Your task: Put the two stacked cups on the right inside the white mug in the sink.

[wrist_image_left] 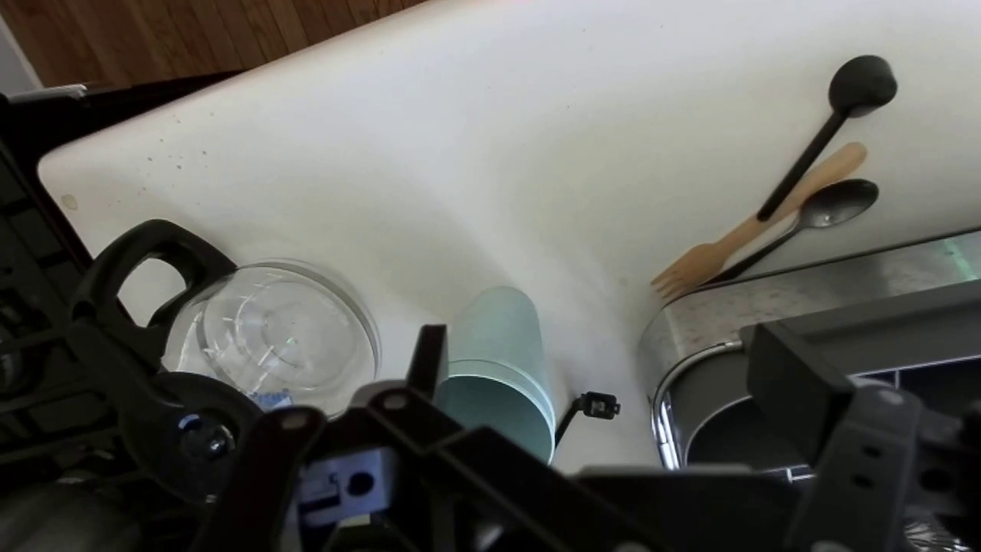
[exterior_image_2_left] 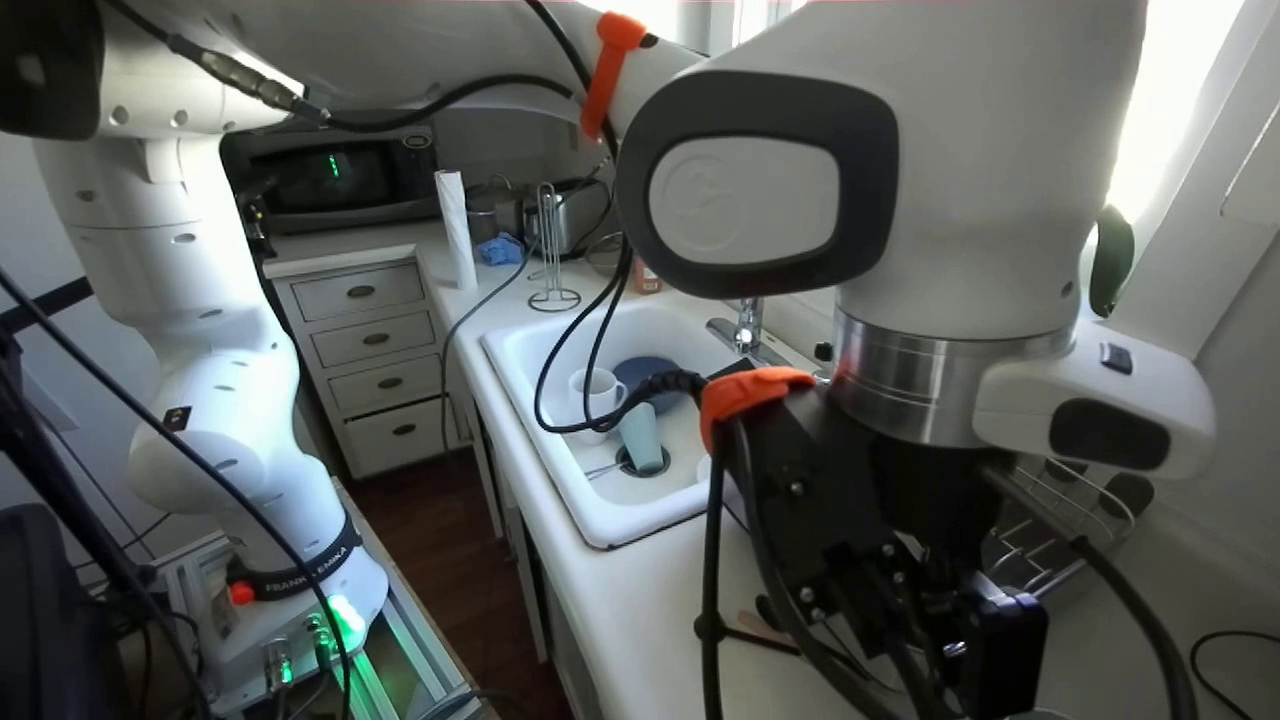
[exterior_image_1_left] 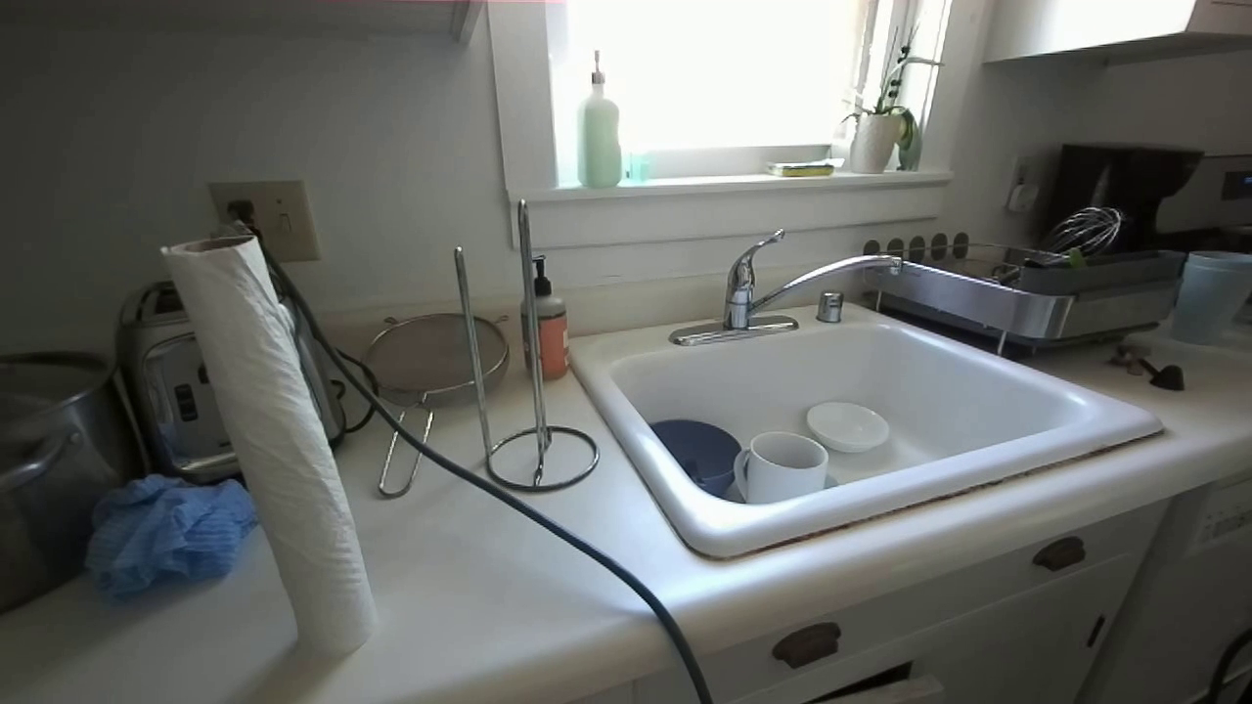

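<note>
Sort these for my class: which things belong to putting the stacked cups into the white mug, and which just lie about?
For the job:
stacked cups on the counter
white mug
sink
gripper, open

Just lying about:
dark blue bowl
teal cup in the sink
glass coffee pot
wooden fork
paper towel roll

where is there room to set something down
In the wrist view, above the stacked cups, bare counter runs between carafe and wooden fork. Crowded: around the cups, between carafe and dish rack, and in the sink around the bowl and white mug.
</note>
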Controlling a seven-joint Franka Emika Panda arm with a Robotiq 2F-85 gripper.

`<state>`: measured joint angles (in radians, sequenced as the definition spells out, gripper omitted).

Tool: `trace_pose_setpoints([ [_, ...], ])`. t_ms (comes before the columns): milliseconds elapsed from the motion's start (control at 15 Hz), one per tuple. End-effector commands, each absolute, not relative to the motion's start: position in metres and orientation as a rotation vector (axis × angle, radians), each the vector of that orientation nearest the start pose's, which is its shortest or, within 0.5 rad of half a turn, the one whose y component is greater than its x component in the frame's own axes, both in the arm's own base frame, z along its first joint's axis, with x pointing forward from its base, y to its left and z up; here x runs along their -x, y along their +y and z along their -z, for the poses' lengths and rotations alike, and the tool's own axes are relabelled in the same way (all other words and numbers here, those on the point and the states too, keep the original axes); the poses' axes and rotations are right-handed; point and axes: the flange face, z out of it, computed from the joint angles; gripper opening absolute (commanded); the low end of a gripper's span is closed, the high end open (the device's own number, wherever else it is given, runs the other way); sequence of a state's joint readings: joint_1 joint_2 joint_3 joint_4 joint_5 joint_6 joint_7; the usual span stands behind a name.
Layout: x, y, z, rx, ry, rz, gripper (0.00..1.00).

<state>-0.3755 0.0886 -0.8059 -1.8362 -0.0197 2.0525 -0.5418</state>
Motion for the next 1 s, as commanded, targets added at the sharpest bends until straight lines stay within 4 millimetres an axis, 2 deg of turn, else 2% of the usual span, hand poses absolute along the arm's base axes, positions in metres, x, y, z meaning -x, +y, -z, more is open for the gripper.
trace_pose_setpoints([
  [0, -0.241, -0.549, -0.503, 3.164, 0.996, 0.057, 1.00],
  [267, -0.254, -0.582, -0.488, 3.216, 0.958, -0.036, 1.00],
  [600, -0.277, -0.618, -0.454, 3.267, 0.745, -0.085, 1.00],
  [933, -0.303, -0.642, -0.422, 3.345, 0.546, 0.042, 1.00],
])
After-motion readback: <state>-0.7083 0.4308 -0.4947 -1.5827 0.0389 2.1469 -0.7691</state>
